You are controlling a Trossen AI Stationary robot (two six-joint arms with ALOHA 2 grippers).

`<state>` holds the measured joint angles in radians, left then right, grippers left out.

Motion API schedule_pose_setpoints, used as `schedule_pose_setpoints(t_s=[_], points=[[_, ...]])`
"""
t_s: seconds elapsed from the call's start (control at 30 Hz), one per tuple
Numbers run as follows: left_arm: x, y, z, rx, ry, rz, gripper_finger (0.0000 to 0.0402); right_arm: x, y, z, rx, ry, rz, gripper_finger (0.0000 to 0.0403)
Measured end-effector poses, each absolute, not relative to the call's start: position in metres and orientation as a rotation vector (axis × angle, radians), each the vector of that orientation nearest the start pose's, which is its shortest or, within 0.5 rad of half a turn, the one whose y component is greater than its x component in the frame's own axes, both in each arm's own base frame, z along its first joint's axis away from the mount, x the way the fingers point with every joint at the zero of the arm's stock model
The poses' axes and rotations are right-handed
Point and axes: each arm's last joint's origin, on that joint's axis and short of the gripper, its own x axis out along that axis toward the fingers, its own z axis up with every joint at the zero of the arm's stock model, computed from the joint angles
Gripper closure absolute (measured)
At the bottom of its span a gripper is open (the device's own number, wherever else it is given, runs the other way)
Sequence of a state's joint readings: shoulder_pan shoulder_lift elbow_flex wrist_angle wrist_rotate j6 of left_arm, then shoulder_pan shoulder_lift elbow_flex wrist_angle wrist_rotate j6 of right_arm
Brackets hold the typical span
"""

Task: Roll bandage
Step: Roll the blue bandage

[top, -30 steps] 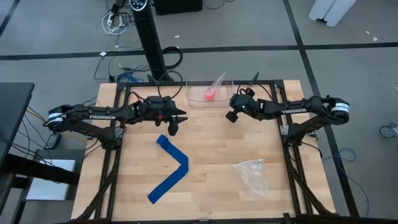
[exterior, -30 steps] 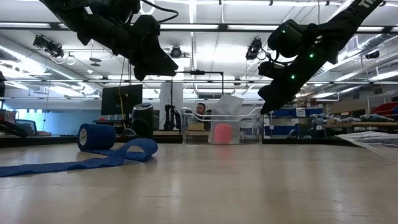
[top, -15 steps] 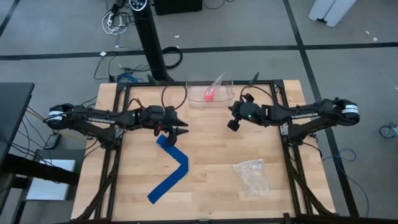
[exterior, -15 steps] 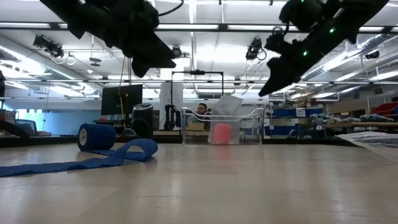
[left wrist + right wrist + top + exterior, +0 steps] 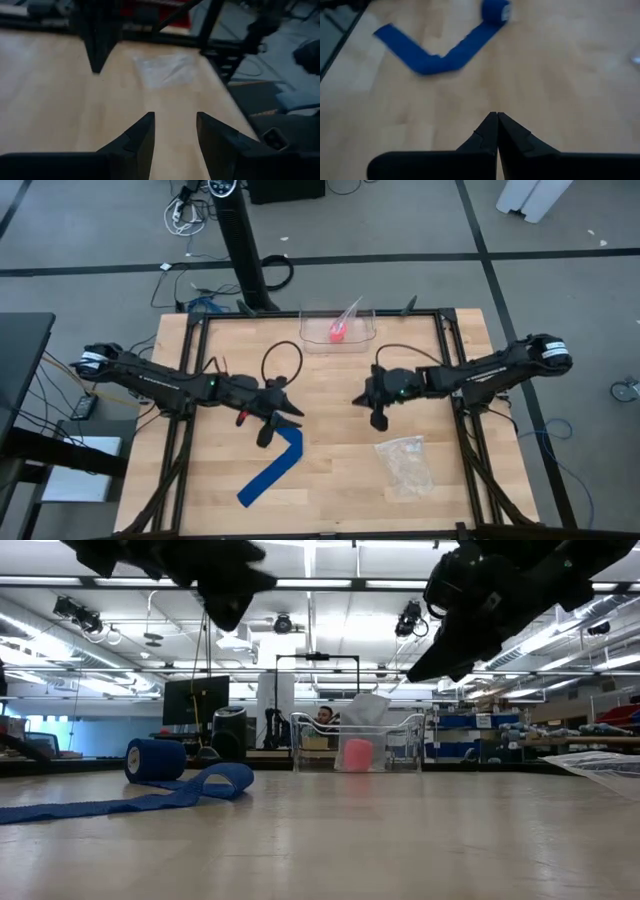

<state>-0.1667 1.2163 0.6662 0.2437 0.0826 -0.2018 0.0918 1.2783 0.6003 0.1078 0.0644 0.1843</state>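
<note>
Open room: bare wooden counter (image 5: pixel 340 470) is seen between the bright blue fabric bandage strip (image 5: pixel 272 469) and the clear plastic bag (image 5: pixel 404 464).
Bandages: one is counted.
Left gripper (image 5: pixel 175 131): held apart above the roll end.
Right gripper (image 5: pixel 497 131): closed, empty, mid-counter.

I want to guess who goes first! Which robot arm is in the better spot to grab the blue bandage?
Probably the left. Its open gripper hangs right over the rolled end of the bandage, while the shut right gripper sits farther away across bare table.
</note>
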Motion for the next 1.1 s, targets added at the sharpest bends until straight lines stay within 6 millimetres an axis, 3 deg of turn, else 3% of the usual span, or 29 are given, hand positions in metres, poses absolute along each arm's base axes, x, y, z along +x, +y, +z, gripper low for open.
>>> schedule_pose_setpoints(t_s=[0.4,0.63,0.93,1.1], points=[[0.243,-0.089,0.239,-0.246,0.428,-0.32,0.025,0.256,0.069,0.192,0.149,0.519,0.041,0.0365],[0.228,-0.112,0.228,-0.312,0.578,-0.349,0.025,0.251,0.083,0.193,0.15,0.5,0.028,0.0361],[0.22,-0.115,0.22,-0.299,0.617,-0.131,0.0253,0.25,0.085,0.191,0.142,0.514,0.029,0.0361],[0.216,-0.113,0.214,-0.334,0.683,-0.076,0.0295,0.25,0.085,0.191,0.14,0.522,0.029,0.0362]])
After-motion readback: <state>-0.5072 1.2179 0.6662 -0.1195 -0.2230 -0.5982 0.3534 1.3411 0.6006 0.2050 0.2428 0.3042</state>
